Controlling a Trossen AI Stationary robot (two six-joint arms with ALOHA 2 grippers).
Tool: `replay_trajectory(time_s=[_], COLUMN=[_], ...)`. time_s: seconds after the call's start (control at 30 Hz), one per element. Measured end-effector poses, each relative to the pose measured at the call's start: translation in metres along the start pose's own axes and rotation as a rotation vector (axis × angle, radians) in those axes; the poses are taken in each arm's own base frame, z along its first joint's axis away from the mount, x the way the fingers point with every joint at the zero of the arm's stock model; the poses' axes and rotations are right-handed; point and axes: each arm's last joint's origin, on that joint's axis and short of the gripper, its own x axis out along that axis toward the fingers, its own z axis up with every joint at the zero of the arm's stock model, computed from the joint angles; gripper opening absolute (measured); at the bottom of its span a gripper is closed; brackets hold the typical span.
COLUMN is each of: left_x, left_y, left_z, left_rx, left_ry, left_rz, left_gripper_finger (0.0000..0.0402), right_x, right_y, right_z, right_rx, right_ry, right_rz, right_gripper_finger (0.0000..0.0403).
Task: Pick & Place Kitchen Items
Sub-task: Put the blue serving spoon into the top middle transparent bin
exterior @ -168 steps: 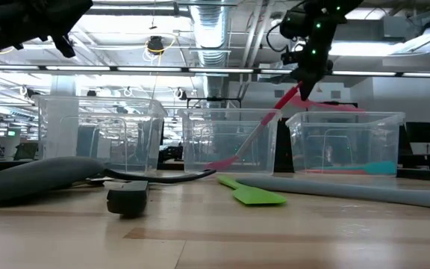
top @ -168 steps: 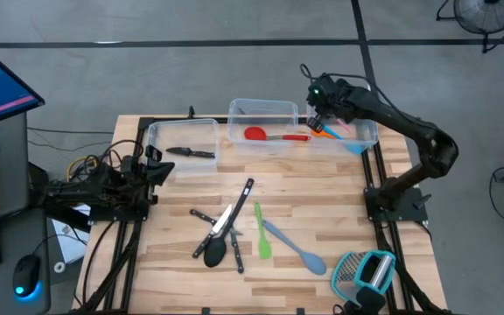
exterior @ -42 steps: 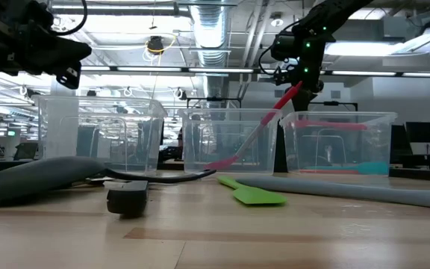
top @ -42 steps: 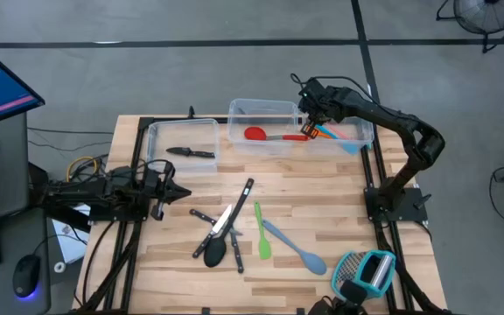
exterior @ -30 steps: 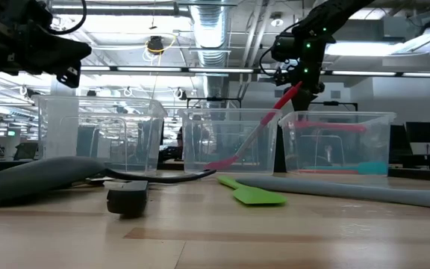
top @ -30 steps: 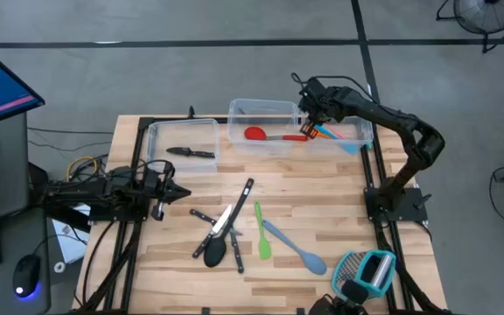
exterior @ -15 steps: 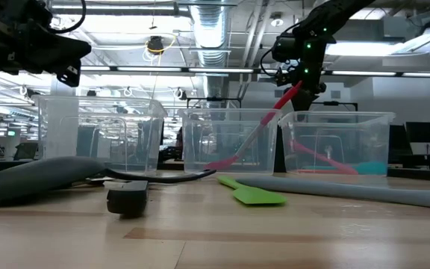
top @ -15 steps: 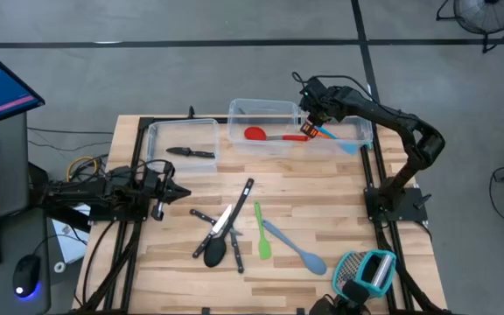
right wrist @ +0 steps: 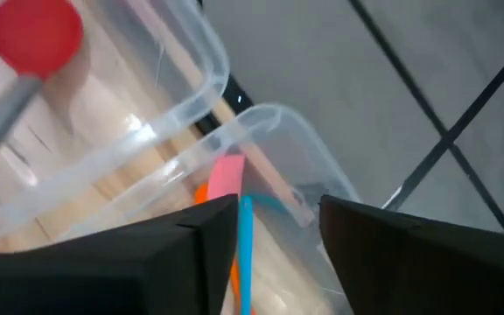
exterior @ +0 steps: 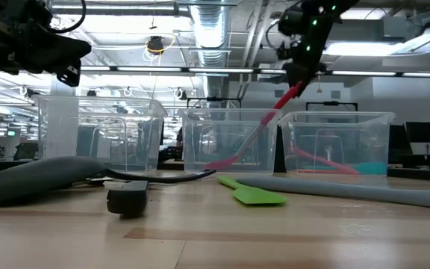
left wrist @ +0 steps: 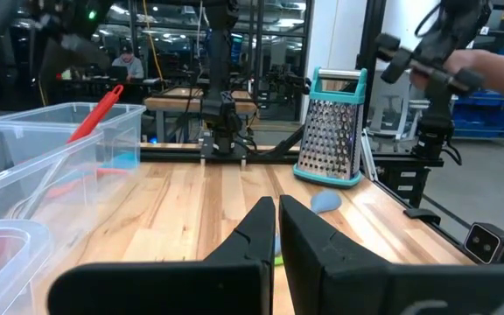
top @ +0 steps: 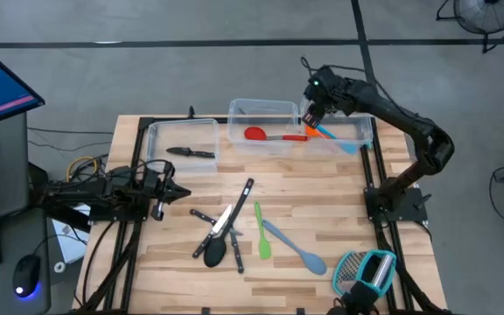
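Observation:
My right gripper (top: 312,116) hangs open over the left end of the right clear bin (top: 367,138), holding nothing. Below its fingers (right wrist: 278,210) a pink spatula (right wrist: 226,175) lies in that bin beside an orange one and a blue one (top: 338,142); in the low view the pink spatula (exterior: 318,160) slants down inside the bin. A red spoon (top: 256,134) lies in the middle bin, its handle leaning on the bin's right wall. My left gripper (top: 182,192) waits shut at the table's left side.
On the table's middle lie black-handled knives (top: 221,223), a black spoon (top: 215,254), a green spatula (top: 262,234) and a grey-blue spatula (top: 300,251). One knife (top: 191,152) lies in the left bin. A teal-framed grater (top: 366,271) stands at the near right corner.
My right gripper has opened and let go of the pink spatula, which has dropped from level at the rim to slanting inside the right bin. The gripper has then risen a little above the bin.

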Motion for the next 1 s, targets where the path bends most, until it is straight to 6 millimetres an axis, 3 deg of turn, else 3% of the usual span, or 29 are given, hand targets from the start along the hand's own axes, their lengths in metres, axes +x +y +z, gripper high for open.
replay_trajectory(time_s=[0.23, 0.53, 0.63, 0.77, 1.0], left_x=[0.000, 0.000, 0.000, 0.000, 0.000], left_y=[0.000, 0.000, 0.000, 0.000, 0.000], left_z=[0.000, 0.000, 0.000, 0.000, 0.000], left_rx=[0.000, 0.000, 0.000, 0.000, 0.000], left_ry=[0.000, 0.000, 0.001, 0.001, 0.001], left_rz=[0.000, 0.000, 0.000, 0.000, 0.000], left_gripper_finger=[0.0002, 0.0002, 0.0002, 0.0002, 0.0002], right_x=[-0.050, -0.089, -0.094, -0.092, -0.080], right_y=[0.008, 0.051, 0.075, 0.123, 0.210], right_z=[-0.007, -0.021, -0.027, -0.041, -0.084], right_rx=[0.081, 0.102, 0.147, 0.136, 0.056], right_ry=[-0.109, -0.095, -0.033, 0.071, 0.302], right_rz=[0.101, 0.225, 0.274, 0.334, 0.410], right_gripper_finger=[0.0202, 0.0213, 0.0208, 0.0201, 0.0203])
